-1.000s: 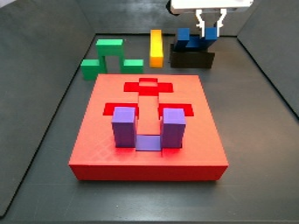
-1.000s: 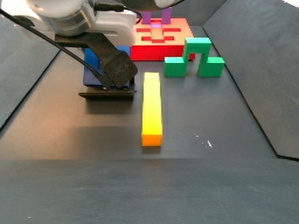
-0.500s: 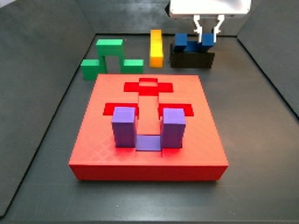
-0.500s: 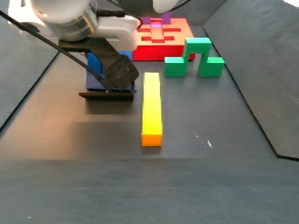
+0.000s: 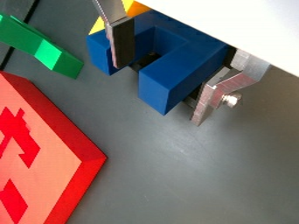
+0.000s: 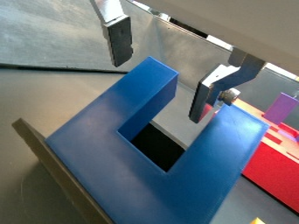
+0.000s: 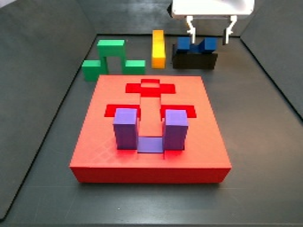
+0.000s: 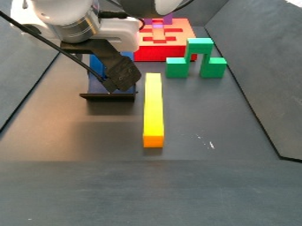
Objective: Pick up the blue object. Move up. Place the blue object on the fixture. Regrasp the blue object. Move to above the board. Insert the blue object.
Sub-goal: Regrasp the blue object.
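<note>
Gripper (image 7: 211, 29) hovering directly above blue object (image 7: 197, 43) on fixture (image 7: 196, 59); jaws spread, holding nothing.

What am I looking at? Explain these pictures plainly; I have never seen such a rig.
This is a single robot arm with a two-finger tool. Two pictures come from cameras beside the table, two from cameras on the arm's wrist. The tool hangs open over the small dark blue U-shaped plastic block, which sits on the low black fixture; it holds nothing. Also there: a large flat red board carrying a lilac U-shaped block, a green arch-shaped block and a long yellow bar.
</note>
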You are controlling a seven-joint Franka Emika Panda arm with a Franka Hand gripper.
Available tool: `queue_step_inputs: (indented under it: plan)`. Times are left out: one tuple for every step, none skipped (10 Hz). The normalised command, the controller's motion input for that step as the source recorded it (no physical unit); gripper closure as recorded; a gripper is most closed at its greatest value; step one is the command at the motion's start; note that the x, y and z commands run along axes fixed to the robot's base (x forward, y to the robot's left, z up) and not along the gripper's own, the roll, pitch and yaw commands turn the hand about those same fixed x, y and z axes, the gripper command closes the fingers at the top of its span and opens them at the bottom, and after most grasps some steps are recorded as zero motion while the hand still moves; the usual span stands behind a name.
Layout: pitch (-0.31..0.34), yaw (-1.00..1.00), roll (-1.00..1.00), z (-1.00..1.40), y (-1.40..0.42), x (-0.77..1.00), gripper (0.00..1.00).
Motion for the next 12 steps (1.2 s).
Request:
queue_step_inputs:
  plan:
    - [-0.100, 0.00, 0.09, 0.00, -0.07, 0.18, 0.00]
    - [-0.117, 0.02, 0.11, 0.00, -0.08, 0.24, 0.00]
    - [-0.169, 0.08, 0.15, 0.07, -0.05, 0.26, 0.00]
    - [-0.223, 0.10, 0.24, 0.19, 0.00, 0.05, 0.00]
    - [-0.191, 0.08, 0.47, 0.35, 0.00, -0.01, 0.00]
    - [-0.051, 0.07, 0.73, 0.43, 0.00, -0.04, 0.00]
    - [0.000, 0.09, 0.96, 0.37, 0.00, -0.10, 0.00]
    - [0.003, 0.13, 1.00, 0.38, -0.05, -0.11, 0.00]
    - [0.000, 0.14, 1.00, 0.31, -0.06, -0.03, 0.00]
    - [-0.251, 0.10, 1.00, 0.27, -0.08, -0.03, 0.00]
    - [-0.466, 0.10, 1.00, 0.23, -0.15, -0.16, 0.00]
    - [-0.463, 0.14, 1.00, 0.17, -0.11, -0.14, 0.00]
